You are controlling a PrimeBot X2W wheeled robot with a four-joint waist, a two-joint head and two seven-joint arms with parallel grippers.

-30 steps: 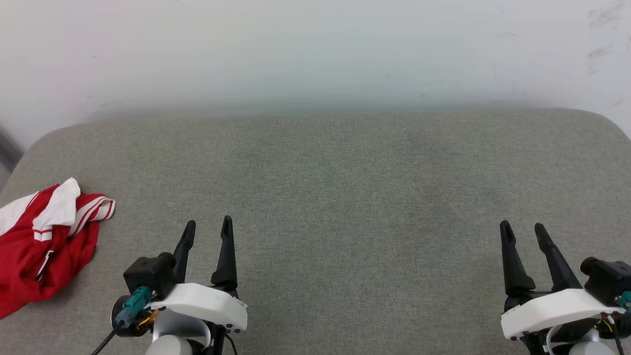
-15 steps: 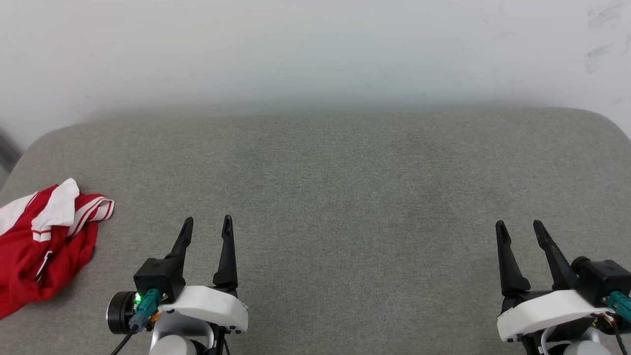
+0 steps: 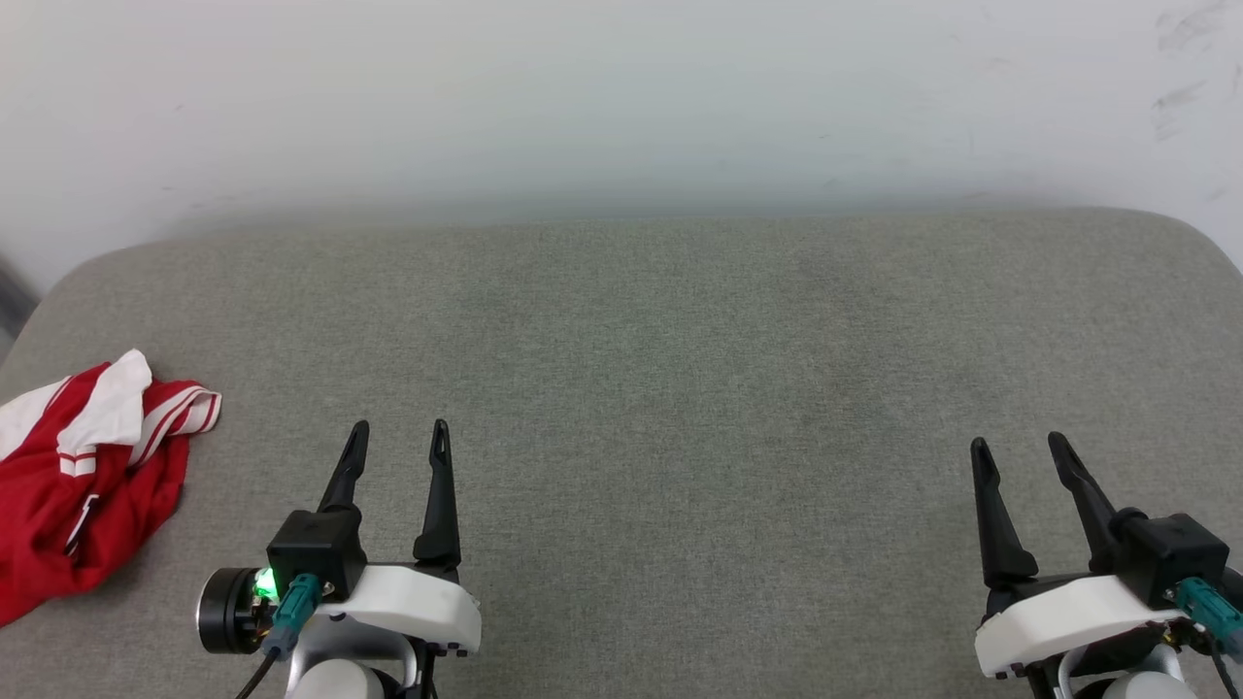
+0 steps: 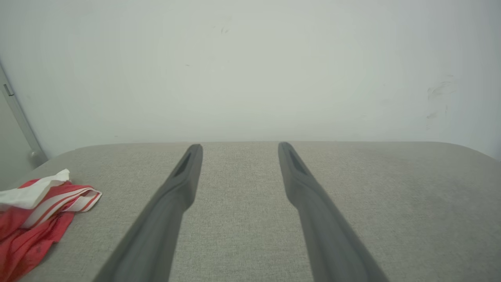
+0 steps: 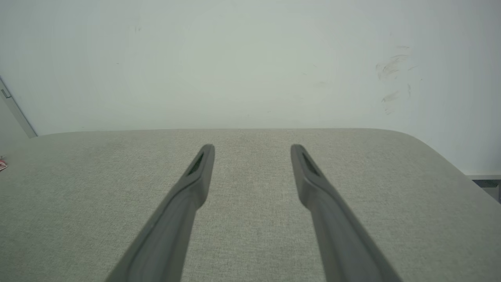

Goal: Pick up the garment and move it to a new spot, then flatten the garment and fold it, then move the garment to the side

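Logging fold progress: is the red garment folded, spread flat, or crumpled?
Crumpled. The garment lies bunched in uneven wrinkles at the left edge of the grey cushion, red and white layers overlapping untidily.

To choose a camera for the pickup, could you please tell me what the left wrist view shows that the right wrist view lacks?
Left wrist: the open left tool and much of the crumpled red garment. Right wrist: the open right tool, plus a sliver of garment at the edge. Both: the grey cushion and white wall.
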